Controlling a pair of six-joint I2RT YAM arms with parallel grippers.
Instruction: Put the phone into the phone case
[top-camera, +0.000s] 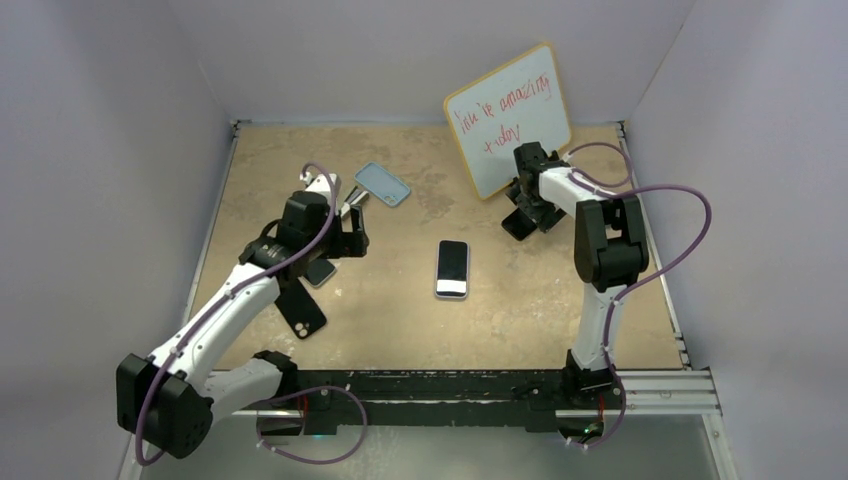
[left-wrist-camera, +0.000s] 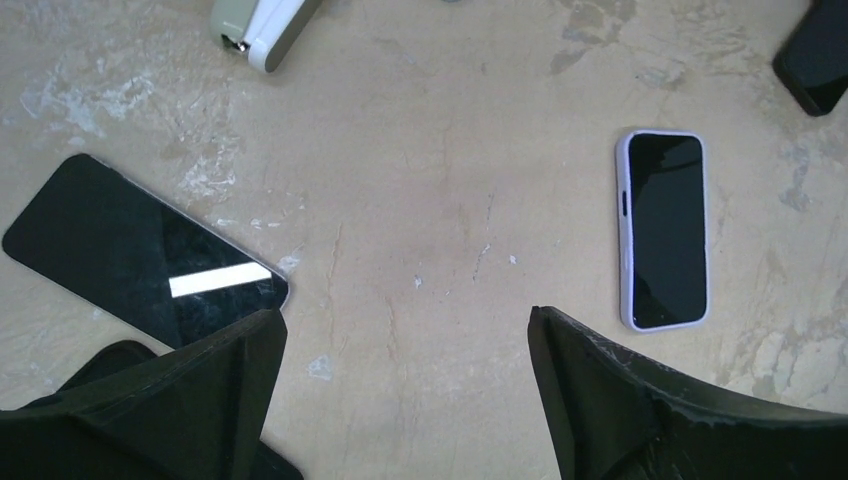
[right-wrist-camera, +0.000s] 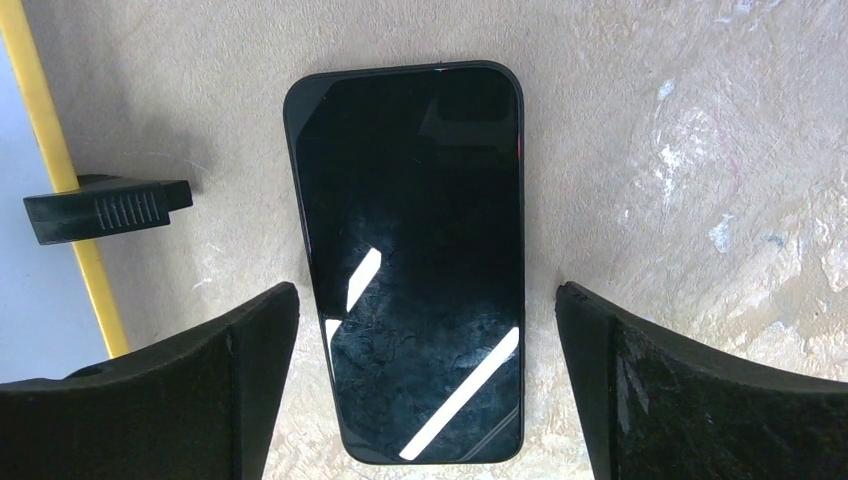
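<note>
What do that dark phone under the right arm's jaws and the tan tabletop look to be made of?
Phone: its face looks like glossy black glass, mirroring bright strips of light, with fine smudges showing. Tabletop: a matte tan board, perhaps cork or painted wood. It is mottled, with white scuffs where the surface looks worn. Which material it is, the look leaves open.

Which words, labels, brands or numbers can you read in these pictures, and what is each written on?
"You're amazing today": red handwriting on the whiteboard; the first word is scrawled and uncertain.
No other text: the black phone and the lilac-edged phone show blank screens, no brand or label legible.
</note>
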